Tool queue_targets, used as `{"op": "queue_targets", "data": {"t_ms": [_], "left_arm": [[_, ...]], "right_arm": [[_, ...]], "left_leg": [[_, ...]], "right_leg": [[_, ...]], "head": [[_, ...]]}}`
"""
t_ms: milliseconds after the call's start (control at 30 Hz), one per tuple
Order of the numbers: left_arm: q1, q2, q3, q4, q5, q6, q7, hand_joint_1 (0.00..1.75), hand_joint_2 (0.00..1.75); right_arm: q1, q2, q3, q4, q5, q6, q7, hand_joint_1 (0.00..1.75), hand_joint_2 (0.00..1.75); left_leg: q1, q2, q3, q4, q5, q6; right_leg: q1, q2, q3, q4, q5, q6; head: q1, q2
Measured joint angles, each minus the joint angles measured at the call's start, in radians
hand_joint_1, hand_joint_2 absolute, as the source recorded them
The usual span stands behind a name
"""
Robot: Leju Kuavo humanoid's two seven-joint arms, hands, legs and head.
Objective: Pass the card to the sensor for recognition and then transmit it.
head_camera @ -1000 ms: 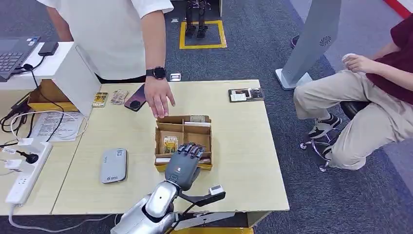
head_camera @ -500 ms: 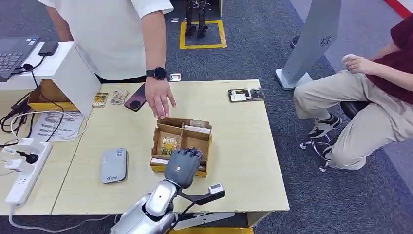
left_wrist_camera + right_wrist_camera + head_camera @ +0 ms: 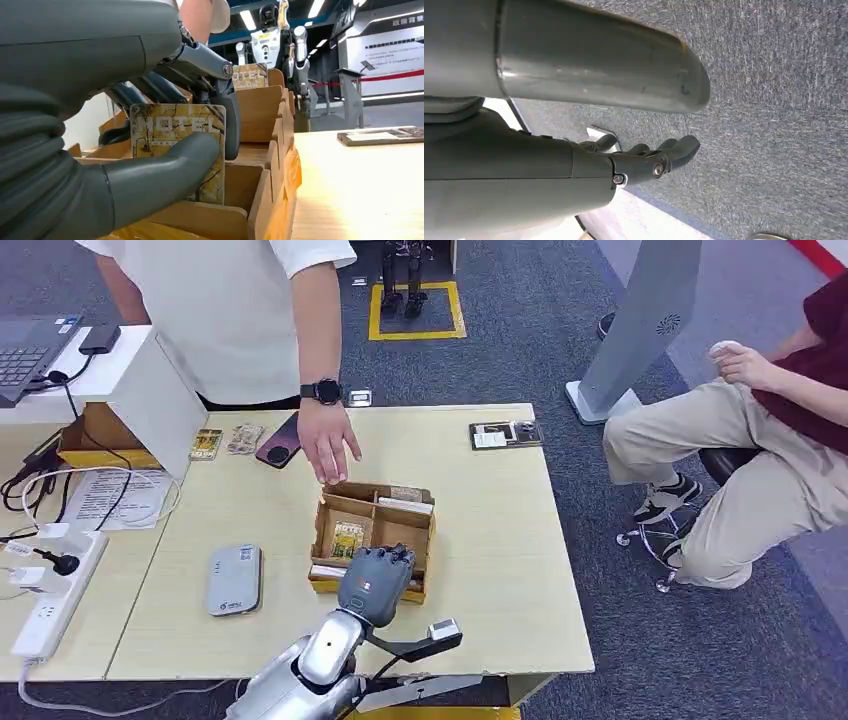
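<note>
At lower centre of the head view, the left hand (image 3: 375, 580) reaches into the cardboard organiser box (image 3: 420, 530) on the table (image 3: 500, 570). Its thumb and dark fingers (image 3: 220, 100) pinch an upright "MOTEL" card (image 3: 172, 132). The right hand (image 3: 649, 160) hangs over carpet, fingers loosely curled around nothing. A person's hand (image 3: 325, 445) hovers behind the box.

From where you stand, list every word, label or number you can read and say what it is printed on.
"MOTEL": on the yellow card held by the left hand in the cardboard box.
"MOTEL", partly hidden: on a second card standing farther back in the box.
Too small or blurred to read: the grey card reader, the papers, the wall sign.
</note>
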Motion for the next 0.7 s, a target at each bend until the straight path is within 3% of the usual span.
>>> {"op": "queue_targets", "data": {"t_ms": [433,700], "left_arm": [[0.002,0.002,0.002,0.001,0.005,0.035,-0.02,1.75,1.75],[0.026,0.008,0.026,-0.028,-0.021,0.184,-0.063,1.75,1.75]], "right_arm": [[0.0,0.0,0.0,0.0,0.0,0.0,0.0,0.0,0.0],[0.0,0.0,0.003,0.001,0.001,-0.001,-0.002,0.0,0.0]], "left_leg": [[0.0,0.0,0.0,0.0,0.0,0.0],[0.0,0.0,-0.001,0.0,0.0,0.0]], "right_leg": [[0.0,0.0,0.0,0.0,0.0,0.0],[0.0,0.0,0.0,0.0,0.0,0.0]], "head": [[0.0,0.0],[0.0,0.0]]}}
